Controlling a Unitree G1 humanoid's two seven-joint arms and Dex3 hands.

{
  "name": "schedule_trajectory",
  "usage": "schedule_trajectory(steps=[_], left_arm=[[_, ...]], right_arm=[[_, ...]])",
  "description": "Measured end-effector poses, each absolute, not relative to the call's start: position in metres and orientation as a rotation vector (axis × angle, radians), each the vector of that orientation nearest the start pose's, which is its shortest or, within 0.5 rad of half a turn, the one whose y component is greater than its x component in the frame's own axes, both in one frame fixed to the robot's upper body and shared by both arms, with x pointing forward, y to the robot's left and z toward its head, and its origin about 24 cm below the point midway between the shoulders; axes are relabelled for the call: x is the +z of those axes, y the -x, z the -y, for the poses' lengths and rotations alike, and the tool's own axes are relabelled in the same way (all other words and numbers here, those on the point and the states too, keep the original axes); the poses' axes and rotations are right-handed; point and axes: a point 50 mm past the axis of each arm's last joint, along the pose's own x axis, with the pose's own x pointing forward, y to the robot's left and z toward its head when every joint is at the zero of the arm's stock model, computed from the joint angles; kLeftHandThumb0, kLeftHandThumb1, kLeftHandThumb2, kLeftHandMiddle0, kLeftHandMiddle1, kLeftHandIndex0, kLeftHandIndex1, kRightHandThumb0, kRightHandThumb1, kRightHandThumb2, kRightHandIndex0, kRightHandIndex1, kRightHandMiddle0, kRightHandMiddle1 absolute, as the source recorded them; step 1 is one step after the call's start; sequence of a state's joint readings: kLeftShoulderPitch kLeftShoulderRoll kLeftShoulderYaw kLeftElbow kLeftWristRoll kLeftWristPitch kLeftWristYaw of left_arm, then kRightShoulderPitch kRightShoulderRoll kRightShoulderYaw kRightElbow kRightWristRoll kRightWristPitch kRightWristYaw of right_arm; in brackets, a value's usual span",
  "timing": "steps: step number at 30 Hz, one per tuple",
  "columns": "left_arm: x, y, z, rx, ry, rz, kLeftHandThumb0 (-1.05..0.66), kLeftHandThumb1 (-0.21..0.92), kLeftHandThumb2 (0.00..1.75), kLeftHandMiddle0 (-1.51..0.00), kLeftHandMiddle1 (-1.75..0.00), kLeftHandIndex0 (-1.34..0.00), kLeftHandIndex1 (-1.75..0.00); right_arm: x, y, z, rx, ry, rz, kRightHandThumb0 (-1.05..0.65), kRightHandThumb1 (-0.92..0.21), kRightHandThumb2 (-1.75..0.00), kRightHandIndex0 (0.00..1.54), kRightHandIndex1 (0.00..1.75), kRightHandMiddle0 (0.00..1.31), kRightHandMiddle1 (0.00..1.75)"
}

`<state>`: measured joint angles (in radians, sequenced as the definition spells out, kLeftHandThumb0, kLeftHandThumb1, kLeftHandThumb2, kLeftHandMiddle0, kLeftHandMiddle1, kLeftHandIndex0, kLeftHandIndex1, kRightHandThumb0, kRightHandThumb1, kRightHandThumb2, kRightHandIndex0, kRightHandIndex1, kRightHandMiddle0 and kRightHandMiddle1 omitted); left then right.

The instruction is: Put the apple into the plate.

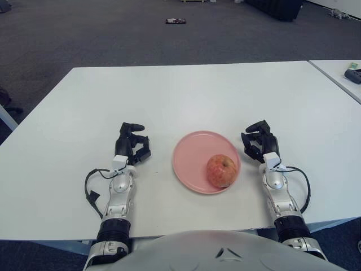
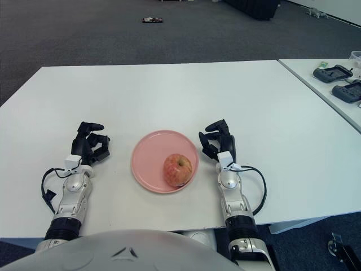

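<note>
Nearest to me, at the bottom edge of both views, my grey rounded torso [image 1: 192,251] shows below the white table [image 1: 192,90]. On that table, to either side of the plate, lie my two forearms. My left hand [image 1: 132,145] shows to the left of the pink plate [image 1: 189,155], apart from it, its black fingers [image 1: 134,127] curled inward and holding nothing. My right hand [image 1: 259,141] shows just beside the plate's right rim, fingers likewise curled in on themselves and gripping nothing. A black cable loops out beside each wrist.

Between my hands sits the plate, and the apple [image 1: 221,170] rests in it, toward its near right part, red and yellow with its stem dimple facing up. Neither hand touches the apple.

Farther out the table top runs bare to its far edge. To the right, a second white table [image 2: 333,90] carries some dark devices [image 2: 334,73]. Beyond lies dark grey carpet [image 1: 113,34], with a small dark object [image 1: 175,21] on the floor far off.
</note>
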<state>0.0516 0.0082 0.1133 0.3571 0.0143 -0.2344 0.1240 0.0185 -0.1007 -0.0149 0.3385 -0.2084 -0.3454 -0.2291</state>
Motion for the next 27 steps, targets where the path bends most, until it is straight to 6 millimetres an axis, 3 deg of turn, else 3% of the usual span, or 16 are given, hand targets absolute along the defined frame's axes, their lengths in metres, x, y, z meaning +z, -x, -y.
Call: schedule_trajectory(steps=[19, 27], left_arm=[[-0.0286, -0.2242, -0.1869, 0.241, -0.029, -0.187, -0.01, 0.62, 0.87, -0.51, -1.48, -0.25, -1.75], [-0.0282, -0.2237, -0.1871, 0.242, -0.029, -0.19, -0.01, 0.59, 0.93, -0.49, -1.55, -0.25, -1.75]], right_arm=[[-0.001, -0.237, 0.1816, -0.192, 0.257, -0.02, -0.36, -0.82, -0.67, 0.55, 1.13, 0.25, 1.75], [-0.0024, -0.2367, 0.1835, -0.198, 0.232, -0.02, -0.36, -0.82, -0.67, 0.59, 1.15, 0.25, 1.75]])
